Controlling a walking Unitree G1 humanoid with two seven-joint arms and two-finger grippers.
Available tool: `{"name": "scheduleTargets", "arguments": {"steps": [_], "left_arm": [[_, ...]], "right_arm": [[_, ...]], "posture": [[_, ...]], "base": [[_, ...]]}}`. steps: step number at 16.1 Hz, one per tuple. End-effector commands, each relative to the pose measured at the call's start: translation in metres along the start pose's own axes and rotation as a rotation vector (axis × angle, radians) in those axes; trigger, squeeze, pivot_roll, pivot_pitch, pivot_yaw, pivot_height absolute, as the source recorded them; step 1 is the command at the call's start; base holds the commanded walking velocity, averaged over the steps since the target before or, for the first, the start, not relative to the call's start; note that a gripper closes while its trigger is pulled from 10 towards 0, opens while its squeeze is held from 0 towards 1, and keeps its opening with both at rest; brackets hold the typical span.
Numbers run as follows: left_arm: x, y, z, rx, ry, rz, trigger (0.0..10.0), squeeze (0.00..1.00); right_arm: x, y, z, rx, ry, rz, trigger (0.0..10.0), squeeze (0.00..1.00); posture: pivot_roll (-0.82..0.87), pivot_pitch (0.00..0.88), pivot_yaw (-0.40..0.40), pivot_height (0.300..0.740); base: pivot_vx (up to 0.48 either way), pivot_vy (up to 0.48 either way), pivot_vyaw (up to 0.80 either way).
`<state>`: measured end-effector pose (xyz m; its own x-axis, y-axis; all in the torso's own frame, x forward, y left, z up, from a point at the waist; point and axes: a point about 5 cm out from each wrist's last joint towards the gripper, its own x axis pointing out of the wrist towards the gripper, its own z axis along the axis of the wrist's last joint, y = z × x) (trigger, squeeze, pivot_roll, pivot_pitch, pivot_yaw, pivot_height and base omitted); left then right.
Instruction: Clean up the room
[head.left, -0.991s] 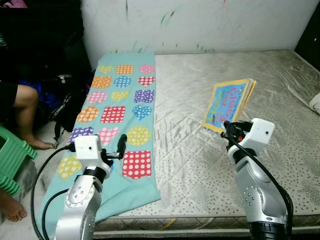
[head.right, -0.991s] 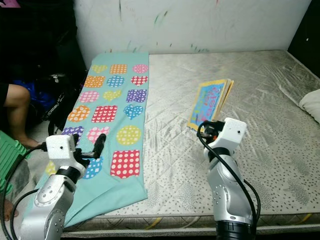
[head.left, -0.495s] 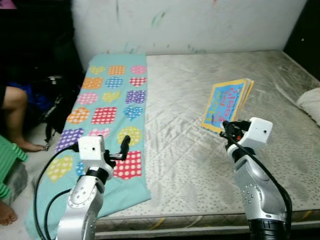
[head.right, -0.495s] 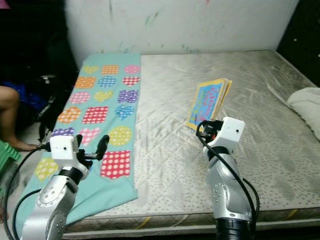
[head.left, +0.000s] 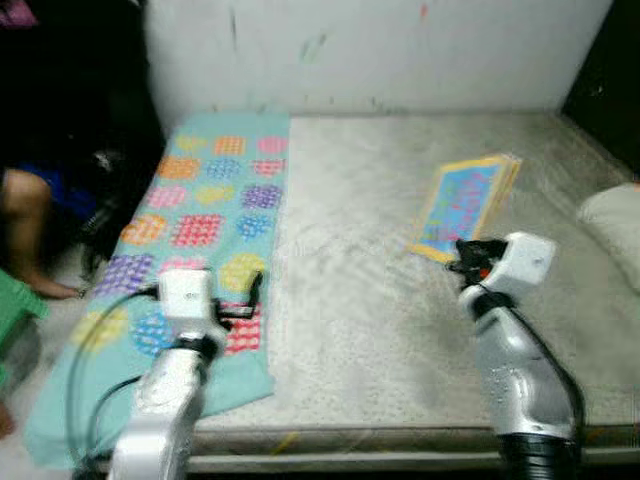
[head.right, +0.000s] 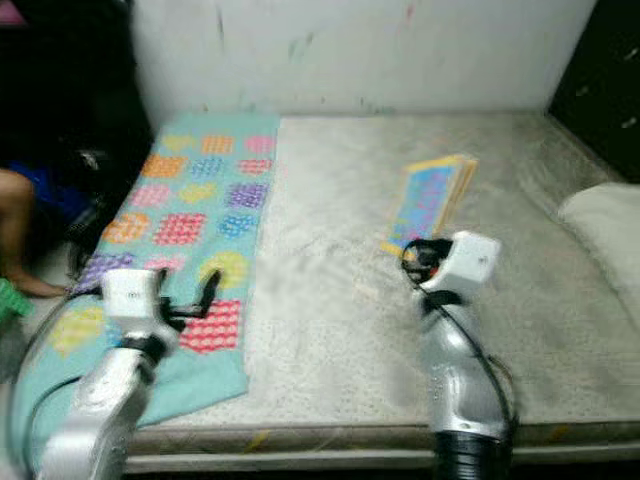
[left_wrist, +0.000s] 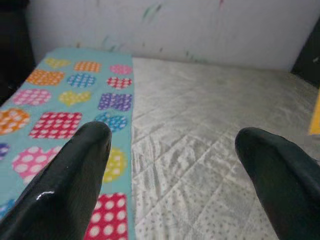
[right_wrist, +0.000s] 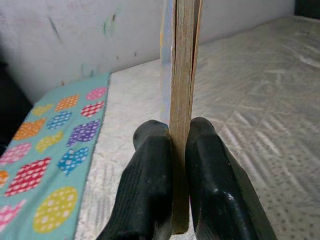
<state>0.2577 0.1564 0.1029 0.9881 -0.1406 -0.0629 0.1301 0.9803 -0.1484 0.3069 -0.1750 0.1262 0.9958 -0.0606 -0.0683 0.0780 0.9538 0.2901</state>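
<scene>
Book (head.left: 467, 206), blue cover with yellow border, lettering blurred and unreadable, held upright above the mattress (head.left: 380, 300), its lower edge pinched between the fingers of the right gripper (right_wrist: 173, 175). Left gripper (left_wrist: 175, 165) spread wide, holding nothing, over the edge of the heart-patterned teal cloth (head.left: 190, 210). Pillow (head.right: 605, 225) at the mattress's right side; a person's leg (head.left: 25, 215) beside the bed.

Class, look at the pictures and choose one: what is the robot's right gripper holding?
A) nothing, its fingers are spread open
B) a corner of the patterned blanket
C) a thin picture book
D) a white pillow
C: in the right wrist view the right gripper is shut on the edge of the book, whose blue cover shows above the mattress.
</scene>
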Motion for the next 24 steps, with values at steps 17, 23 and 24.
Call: {"name": "scheduleTargets", "arguments": {"steps": [17,23,24], "left_arm": [[0.0008,-0.0037,0.0025,-0.010,-0.023,-0.025,10.0,0.00],[0.0002,-0.0085,0.0036,-0.025,-0.035,-0.077,10.0,0.00],[0.0005,-0.0091,0.0034,-0.025,-0.036,-0.079,10.0,0.00]], "right_arm": [[0.0015,0.0018,0.0088,-0.001,-0.049,0.004,10.0,0.00],[0.0014,0.0036,0.0075,-0.002,-0.049,0.006,10.0,0.00],[0.0021,0.0054,0.0071,0.000,-0.049,0.011,10.0,0.00]], "posture": [[-0.10,0.000,0.025,0.740],[-0.10,0.000,0.025,0.740],[-0.10,0.000,0.025,0.740]], "base": [[0.000,-0.291,0.00],[0.100,0.000,0.00],[0.337,0.000,0.00]]}}
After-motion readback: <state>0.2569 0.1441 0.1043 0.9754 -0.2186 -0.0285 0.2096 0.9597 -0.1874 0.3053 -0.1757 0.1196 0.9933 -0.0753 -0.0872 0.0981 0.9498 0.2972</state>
